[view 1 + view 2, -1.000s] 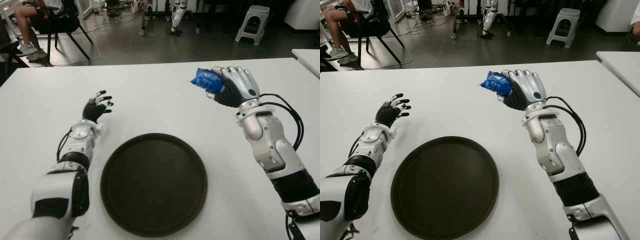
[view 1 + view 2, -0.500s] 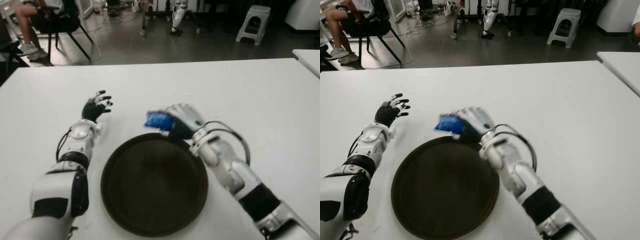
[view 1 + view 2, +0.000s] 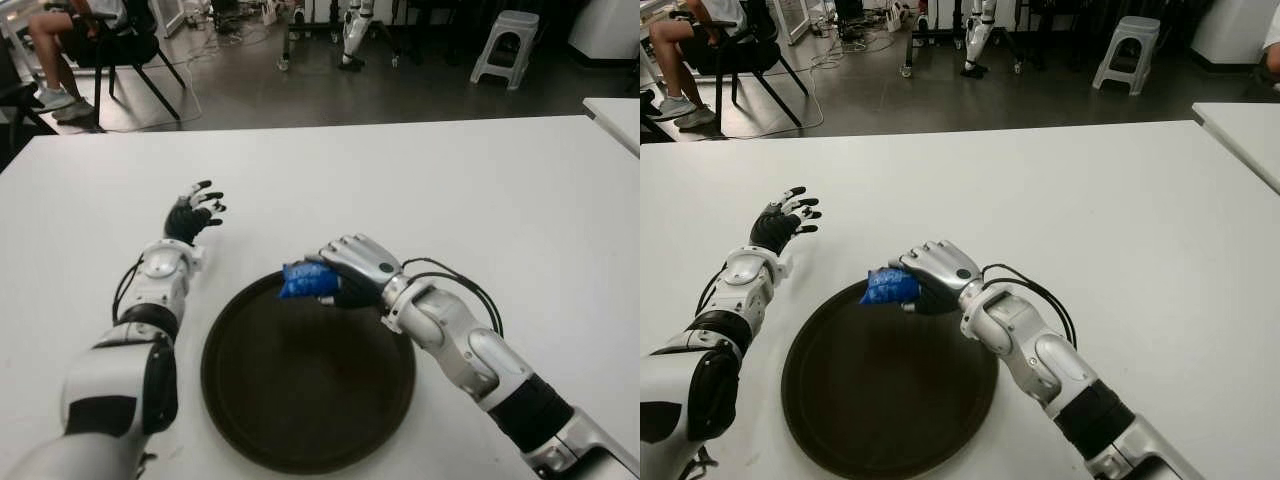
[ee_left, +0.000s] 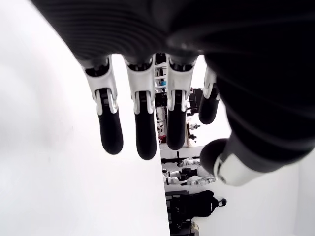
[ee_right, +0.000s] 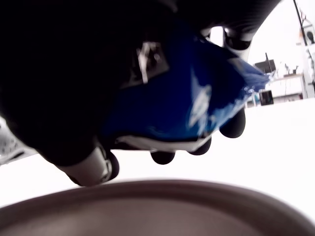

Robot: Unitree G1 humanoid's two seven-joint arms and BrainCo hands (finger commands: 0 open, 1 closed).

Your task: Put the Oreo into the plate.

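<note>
Item: Oreo packet (image 3: 306,281), blue wrapper, pinched in my right hand (image 3: 352,272), fingers curled over its top and thumb beneath. Position: held just above the far rim of the plate (image 3: 310,440), the packet's left end reaching over the dish; it does not touch the plate as far as I can tell.

Step in hand, by my judgement: carry finished or nearly so, release not yet done. The next move calls for lowering the packet a little toward the middle of the plate, then spreading my fingers so it drops flat inside the rim rather than on the edge.

Markings: white print shows on the wrapper in my right wrist view, but I can read no letters; the brand name is not legible in any view.

Plate: dark brown, round, raised rim, nothing in it, on the near part of the white table (image 3: 500,180).

Left hand (image 3: 193,214): idle, fingers spread and holding nothing, over the table to the far left of the plate.
</note>
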